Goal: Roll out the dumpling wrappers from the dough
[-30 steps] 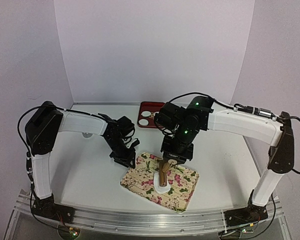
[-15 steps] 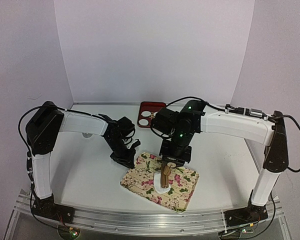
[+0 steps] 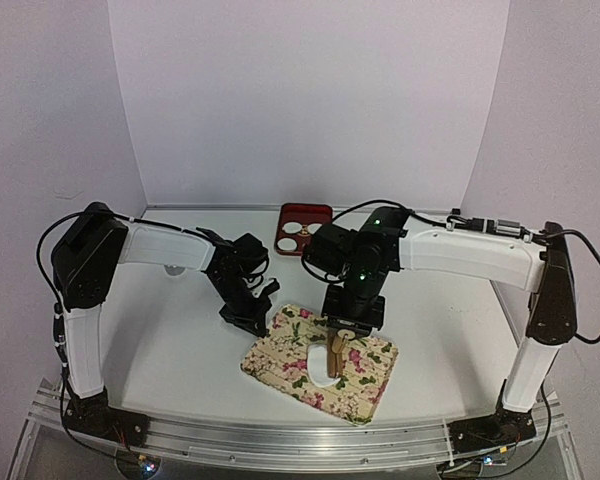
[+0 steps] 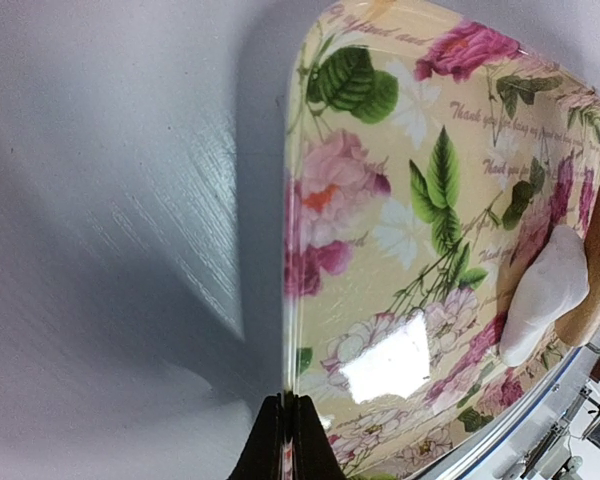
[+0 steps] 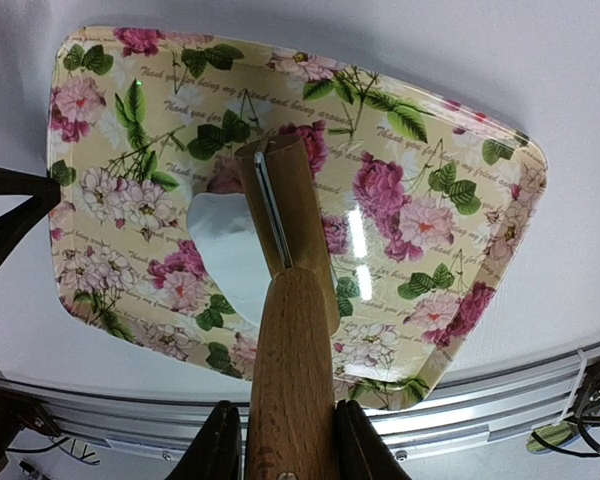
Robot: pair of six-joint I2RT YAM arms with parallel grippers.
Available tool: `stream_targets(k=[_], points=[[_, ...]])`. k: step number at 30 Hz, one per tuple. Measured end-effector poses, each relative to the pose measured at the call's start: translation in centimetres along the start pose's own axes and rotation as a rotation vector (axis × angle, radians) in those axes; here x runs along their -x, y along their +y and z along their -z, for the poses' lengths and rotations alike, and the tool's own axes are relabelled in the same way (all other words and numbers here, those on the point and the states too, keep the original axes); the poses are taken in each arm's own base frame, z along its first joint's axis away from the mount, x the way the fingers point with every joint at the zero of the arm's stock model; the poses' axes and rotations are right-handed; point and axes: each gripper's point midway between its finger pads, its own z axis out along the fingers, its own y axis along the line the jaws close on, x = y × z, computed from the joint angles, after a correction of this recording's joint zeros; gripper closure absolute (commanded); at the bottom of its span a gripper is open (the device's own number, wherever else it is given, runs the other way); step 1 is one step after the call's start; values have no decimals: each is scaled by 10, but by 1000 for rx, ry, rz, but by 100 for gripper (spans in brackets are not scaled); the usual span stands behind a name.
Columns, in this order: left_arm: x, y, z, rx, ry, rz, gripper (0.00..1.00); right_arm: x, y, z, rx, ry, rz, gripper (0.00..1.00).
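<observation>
Wooden rolling pin (image 5: 288,300) pinched in right tool (image 5: 290,442); left tool (image 4: 285,440) pinches mat (image 4: 380,250) scripted "Thank you".

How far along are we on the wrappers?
Done: white wrappers sit in the red tray. In hand: the right gripper holds the rolling pin on the dough on the floral mat, whose edge the left gripper pinches. Left: that dough is one uncut piece.
</observation>
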Motion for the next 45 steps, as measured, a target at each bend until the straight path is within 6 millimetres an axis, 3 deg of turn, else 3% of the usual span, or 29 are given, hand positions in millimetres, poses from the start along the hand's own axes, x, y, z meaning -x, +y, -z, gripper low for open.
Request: stream_targets(k=[10, 21, 29, 45], points=[[0, 0, 0, 0, 0, 0, 100, 1, 1, 3, -1, -2, 3, 100], [0, -1, 0, -4, 2, 1, 100, 4, 21, 33, 70, -23, 24, 100], [0, -1, 0, -4, 2, 1, 100, 4, 21, 9, 11, -1, 41, 100], [-1, -1, -1, -5, 4, 1, 100, 5, 20, 0, 17, -8, 47, 100]])
